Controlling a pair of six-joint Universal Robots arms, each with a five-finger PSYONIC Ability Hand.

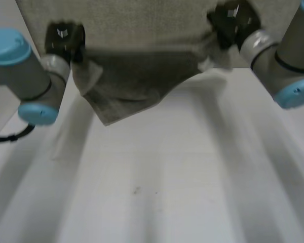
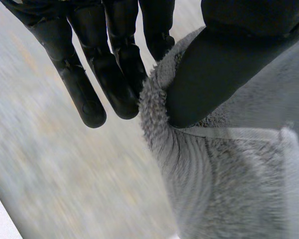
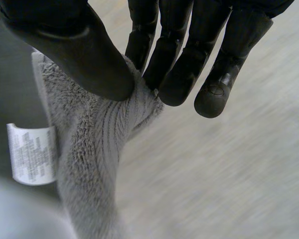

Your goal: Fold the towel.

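Grey towel (image 1: 142, 71) lifted off white table (image 1: 167, 177) by two corners, each pinched between thumb and fingers, one by left hand (image 1: 64, 38), other by right hand (image 1: 234, 23); likely for carrying that edge across.

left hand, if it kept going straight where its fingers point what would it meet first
Probably the flat part of the towel lying ahead; the left hand pinches a lifted edge. Depth unclear.
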